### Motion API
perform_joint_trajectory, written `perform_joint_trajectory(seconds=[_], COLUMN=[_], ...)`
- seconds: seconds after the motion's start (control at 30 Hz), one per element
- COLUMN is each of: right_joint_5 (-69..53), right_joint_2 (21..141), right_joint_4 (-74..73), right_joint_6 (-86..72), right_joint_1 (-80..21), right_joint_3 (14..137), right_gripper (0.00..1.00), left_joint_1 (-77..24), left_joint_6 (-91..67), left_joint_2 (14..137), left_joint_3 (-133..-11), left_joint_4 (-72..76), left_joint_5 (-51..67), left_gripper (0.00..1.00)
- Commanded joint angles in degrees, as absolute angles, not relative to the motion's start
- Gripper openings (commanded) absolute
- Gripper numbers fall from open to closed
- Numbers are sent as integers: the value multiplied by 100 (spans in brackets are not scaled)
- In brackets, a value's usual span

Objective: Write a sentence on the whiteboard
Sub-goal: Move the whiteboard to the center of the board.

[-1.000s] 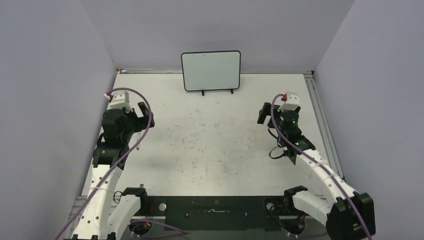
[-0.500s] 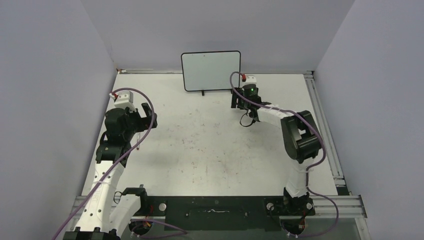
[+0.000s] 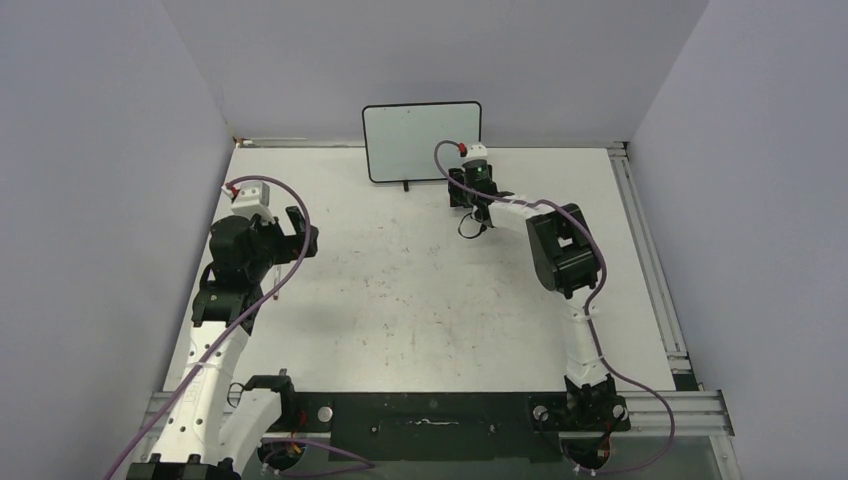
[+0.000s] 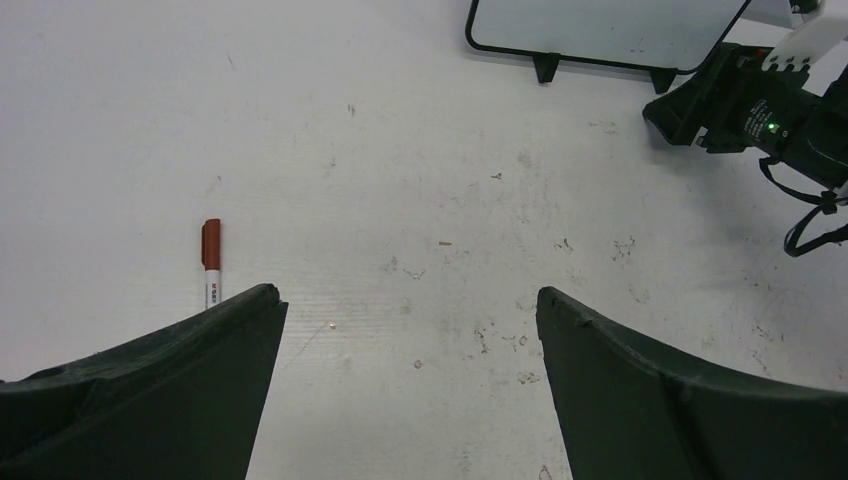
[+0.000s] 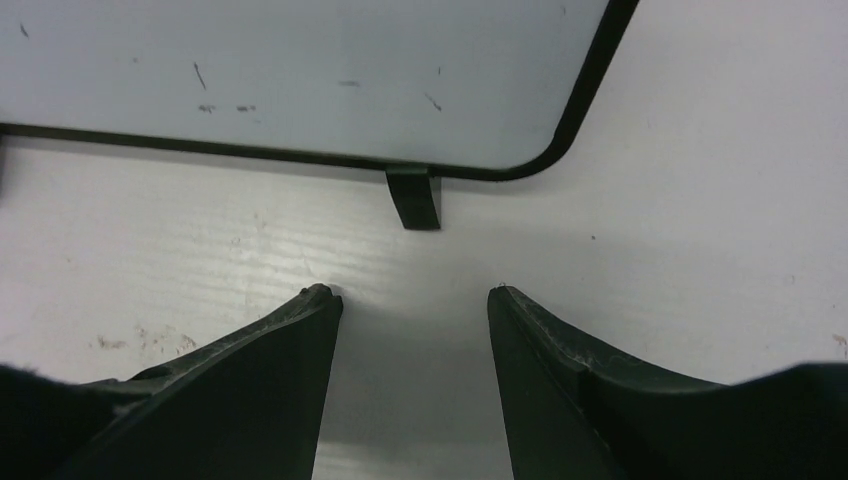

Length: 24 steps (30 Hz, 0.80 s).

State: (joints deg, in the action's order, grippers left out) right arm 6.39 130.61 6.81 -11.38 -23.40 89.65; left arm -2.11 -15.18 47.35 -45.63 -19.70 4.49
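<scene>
Right wrist: right jaws parted, empty, facing the whiteboard (image 5: 300, 80); left jaws wide, empty

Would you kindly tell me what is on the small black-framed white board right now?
The small black-framed whiteboard shows only a few faint dark specks, no writing. From above, the right gripper covers its lower right corner.

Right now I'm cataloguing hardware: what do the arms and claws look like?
Left arm and right arm: white links, black joints, purple cables. Left claw and right claw: dark curved fingers. Green light on the right wrist.
</scene>
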Motion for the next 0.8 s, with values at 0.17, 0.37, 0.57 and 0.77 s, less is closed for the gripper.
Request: perform_joint_trajectory(seconds=[0.17,0.37,0.57,0.77], right_joint_5=[979,1128,1165,1221], right_joint_2=[13906,14211,14358,14104], right_joint_4=[450,306,195,416], right_joint_6=[-883,-817,-754,-596], right_joint_1=[-2365,-2383,-2380,-2397], right_joint_3=[10023,10399,10663,10253], right_gripper=[53,45,27,5], left_joint_1=[-174,-169,-168,-170], left_joint_6=[-1432,-1459,-1477,-1494], left_joint_2=[4666,4708,4728,4761], left_joint_3=[-4579,-4570,-4562,-4553], left_joint_4=[-1569,-1529,-1512,-1486], left_joint_5=[775,862,932,974], left_gripper=[96,96,96,96])
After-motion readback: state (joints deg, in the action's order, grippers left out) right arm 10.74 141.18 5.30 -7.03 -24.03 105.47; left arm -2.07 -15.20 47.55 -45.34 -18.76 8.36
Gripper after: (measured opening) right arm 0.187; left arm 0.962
